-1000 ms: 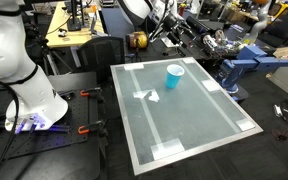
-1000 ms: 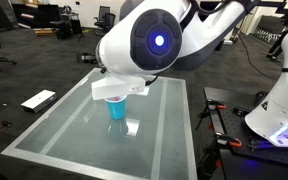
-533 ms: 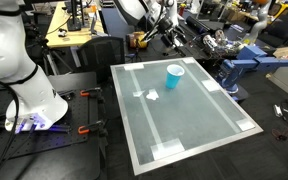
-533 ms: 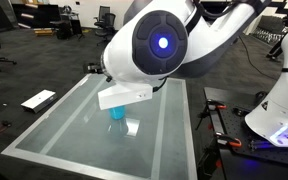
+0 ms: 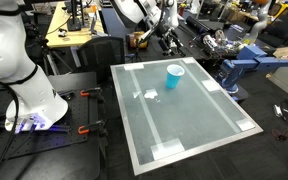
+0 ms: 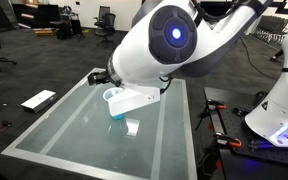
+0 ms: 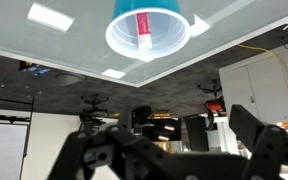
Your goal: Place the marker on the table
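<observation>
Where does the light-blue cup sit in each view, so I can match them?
In an exterior view: light-blue cup upper middle, on the table.
In an exterior view: centre-left, partly behind the arm.
Wrist view: top centre, marker inside it.
Shared landmark: the pale table under the cup.

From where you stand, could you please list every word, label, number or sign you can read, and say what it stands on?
No text can be read in any view.
Light-blue plastic cup: plain, no print shows.
Pinkish-red and white marker inside it: any marking is too small to tell.
Pale grey-green glossy table: its white tape patches look blank.
</observation>
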Motion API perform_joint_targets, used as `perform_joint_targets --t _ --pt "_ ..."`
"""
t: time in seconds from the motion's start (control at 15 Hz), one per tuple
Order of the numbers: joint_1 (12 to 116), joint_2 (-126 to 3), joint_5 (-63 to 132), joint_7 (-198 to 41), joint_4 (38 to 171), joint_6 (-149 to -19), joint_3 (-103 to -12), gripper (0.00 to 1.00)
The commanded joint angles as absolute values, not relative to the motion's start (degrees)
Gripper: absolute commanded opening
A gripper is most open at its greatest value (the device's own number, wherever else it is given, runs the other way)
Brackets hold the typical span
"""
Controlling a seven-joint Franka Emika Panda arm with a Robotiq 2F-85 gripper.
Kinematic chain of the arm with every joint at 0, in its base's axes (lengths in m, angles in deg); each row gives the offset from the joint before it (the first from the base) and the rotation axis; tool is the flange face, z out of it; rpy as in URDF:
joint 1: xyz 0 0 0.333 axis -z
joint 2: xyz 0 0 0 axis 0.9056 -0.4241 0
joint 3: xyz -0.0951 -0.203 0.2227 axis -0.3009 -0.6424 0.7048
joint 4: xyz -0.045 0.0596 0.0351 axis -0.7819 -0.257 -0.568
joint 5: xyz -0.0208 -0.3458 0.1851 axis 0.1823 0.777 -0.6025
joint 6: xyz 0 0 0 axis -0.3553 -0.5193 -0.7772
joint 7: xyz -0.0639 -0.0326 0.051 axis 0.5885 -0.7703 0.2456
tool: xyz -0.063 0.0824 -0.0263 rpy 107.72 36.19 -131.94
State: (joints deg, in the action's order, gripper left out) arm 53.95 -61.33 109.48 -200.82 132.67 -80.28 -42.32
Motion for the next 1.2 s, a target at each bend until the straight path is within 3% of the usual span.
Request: perform_joint_targets --t 0.0,0.93,1.13 --pt "53.92 -61.23 109.33 -200.48 132.96 -81.82 -42.86 1.0" --pt "54.44 -60.45 109.25 -201.47 133.81 -82.51 -43.2 1.0" --pt "54.97 -60.07 109.19 -201.85 134.46 -83.97 -43.43 0.82"
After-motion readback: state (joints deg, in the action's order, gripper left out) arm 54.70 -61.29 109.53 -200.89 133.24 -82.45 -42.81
